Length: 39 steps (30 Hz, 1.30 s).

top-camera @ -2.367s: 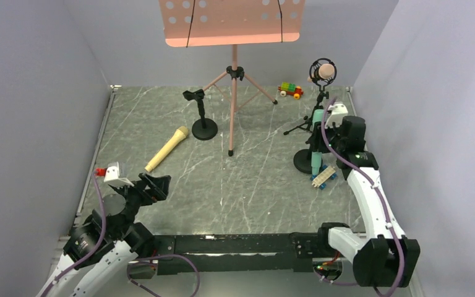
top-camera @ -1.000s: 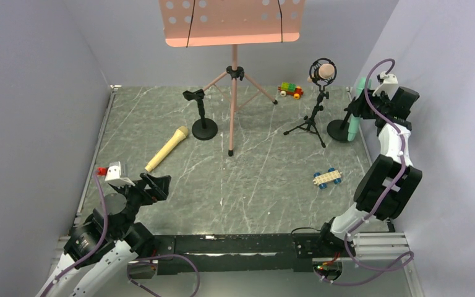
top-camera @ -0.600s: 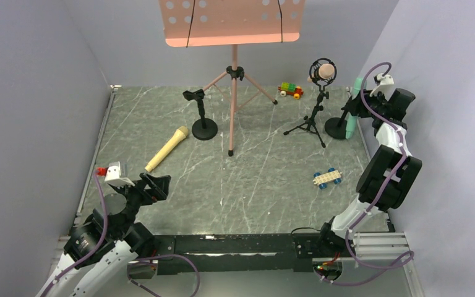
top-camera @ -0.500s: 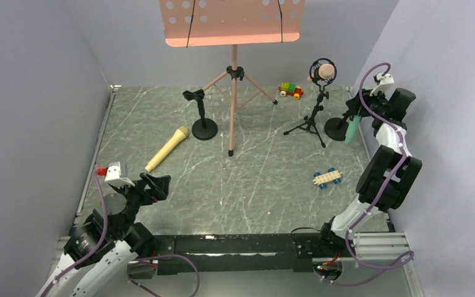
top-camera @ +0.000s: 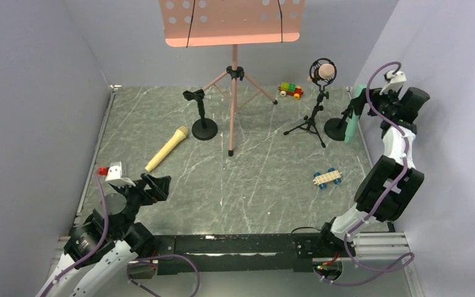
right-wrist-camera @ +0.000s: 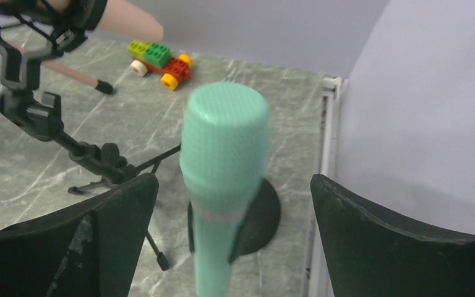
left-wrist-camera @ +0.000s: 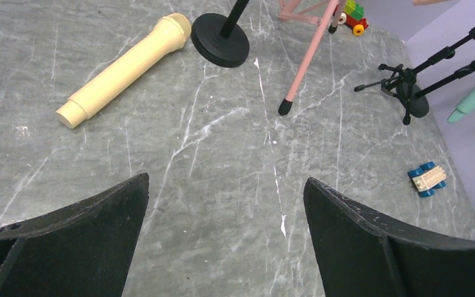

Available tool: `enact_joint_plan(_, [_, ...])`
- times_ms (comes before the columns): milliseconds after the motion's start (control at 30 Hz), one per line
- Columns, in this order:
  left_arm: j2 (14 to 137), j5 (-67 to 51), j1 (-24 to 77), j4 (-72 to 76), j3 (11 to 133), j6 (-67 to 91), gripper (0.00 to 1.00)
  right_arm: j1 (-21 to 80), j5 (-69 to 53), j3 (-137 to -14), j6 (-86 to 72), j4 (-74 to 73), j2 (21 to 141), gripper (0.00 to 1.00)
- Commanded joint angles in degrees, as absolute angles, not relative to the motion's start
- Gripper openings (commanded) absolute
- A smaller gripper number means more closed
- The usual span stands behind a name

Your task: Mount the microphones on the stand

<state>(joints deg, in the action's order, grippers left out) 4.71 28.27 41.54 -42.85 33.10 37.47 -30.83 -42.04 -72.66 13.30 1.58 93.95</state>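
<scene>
Two sets of jaws are standing spread wide. My left gripper [top-camera: 154,184] is hovering at the lower left of the frame, gripping nothing; just beyond it the yellow microphone [top-camera: 167,148] is lying flat on the table [top-camera: 253,185]. At the right edge, my right gripper [right-wrist-camera: 233,179] is flanking the teal microphone [right-wrist-camera: 224,154] without touching it, the microphone sitting in the clip of a round-based stand [top-camera: 336,129]. Farther back, the pink microphone [top-camera: 325,72] is resting in the tripod stand [top-camera: 312,120].

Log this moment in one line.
right jaws: open, flanking teal microphone | teal microphone: in round-base stand | pink microphone: on tripod stand | yellow microphone: lying on table | left jaws: open, empty
</scene>
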Motion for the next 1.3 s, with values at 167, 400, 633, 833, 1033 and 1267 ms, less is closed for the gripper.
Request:
enact_joint_plan(167, [7.2, 24.5, 41.4, -39.9, 35.6, 31.7, 0.99, -35.2, -43.1, -79.6, 16.4, -9.5, 81.2, 1.0])
enact_joint_plan(400, [10.1, 20.0, 41.4, -35.6, 36.3, 28.3, 0.99, -35.3, -52.0, -77.8, 26.0, -30.5, 68.1, 1.0])
enact_joint_plan(633, [13.6, 14.5, 41.3, -32.0, 38.3, 26.6, 0.99, -17.9, -54.7, -73.0, 28.2, -45.4, 62.8, 1.0])
enact_joint_plan(833, [19.1, 12.6, 41.3, -30.0, 42.8, 24.4, 0.99, -3.5, -52.9, -65.6, 32.0, -43.9, 61.0, 1.0])
enact_joint_plan(1033, [30.0, 7.3, 40.2, -21.9, 49.3, 23.3, 0.99, -3.2, -56.8, -56.7, 32.8, -40.0, 61.0, 0.99])
enact_joint_plan(1267, [43.5, -13.8, 23.3, -10.4, 52.1, 31.0, 0.99, -3.3, -57.8, -44.8, 28.3, -27.7, 54.8, 1.0])
